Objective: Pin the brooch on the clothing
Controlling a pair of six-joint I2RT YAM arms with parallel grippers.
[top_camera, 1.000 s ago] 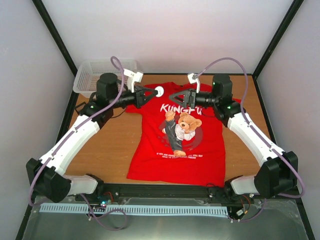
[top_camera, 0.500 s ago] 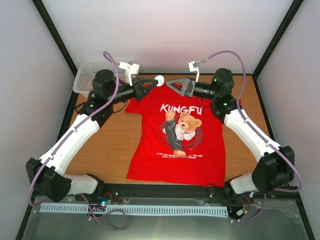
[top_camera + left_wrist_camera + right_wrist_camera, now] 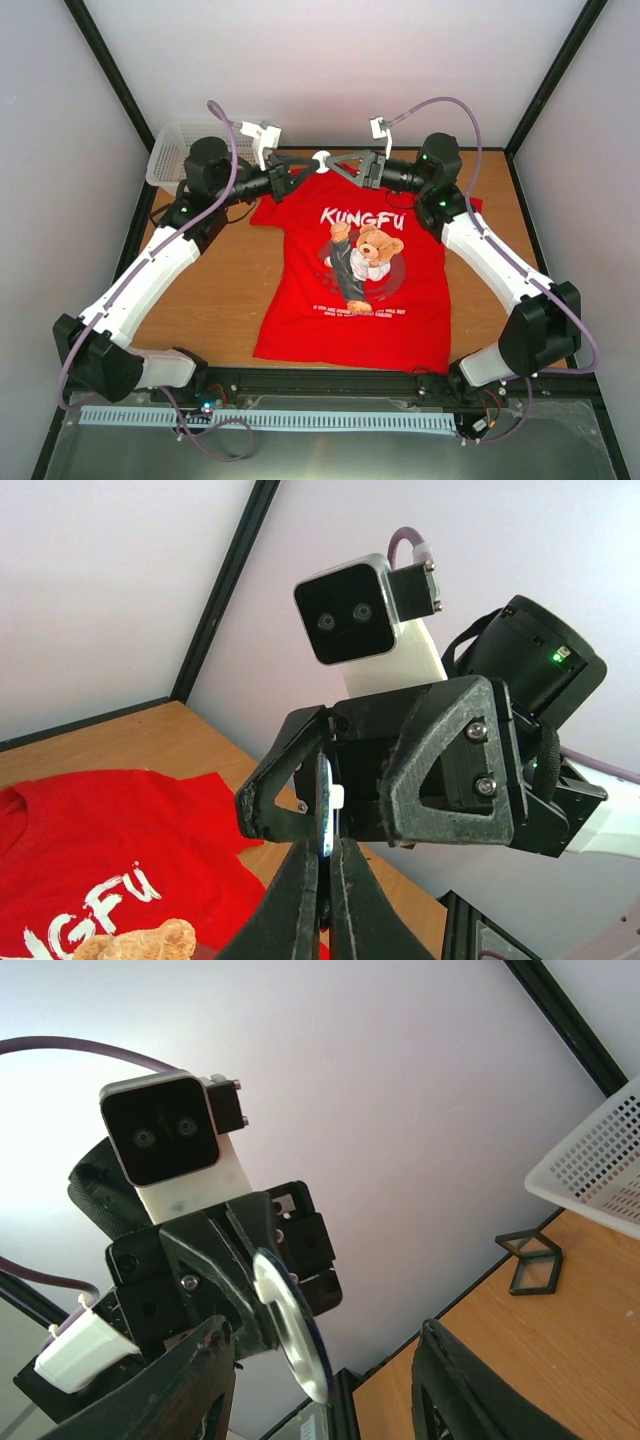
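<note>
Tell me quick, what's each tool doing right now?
Left tool: closed on the brooch.
Right tool: open, gripping nothing.

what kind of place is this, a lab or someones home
Most likely a robotics lab test cell: the left arm and right arm are mounted on a wooden table boxed in by plain white panels on black frame posts, with a red T-shirt laid flat.

A: Gripper positions?
B: Left gripper (image 3: 304, 170) and right gripper (image 3: 337, 165) meet at the brooch (image 3: 321, 157), above the red T-shirt (image 3: 350, 300) collar.
A: Basket?
B: White mesh basket (image 3: 172, 152), far-left corner.
</note>
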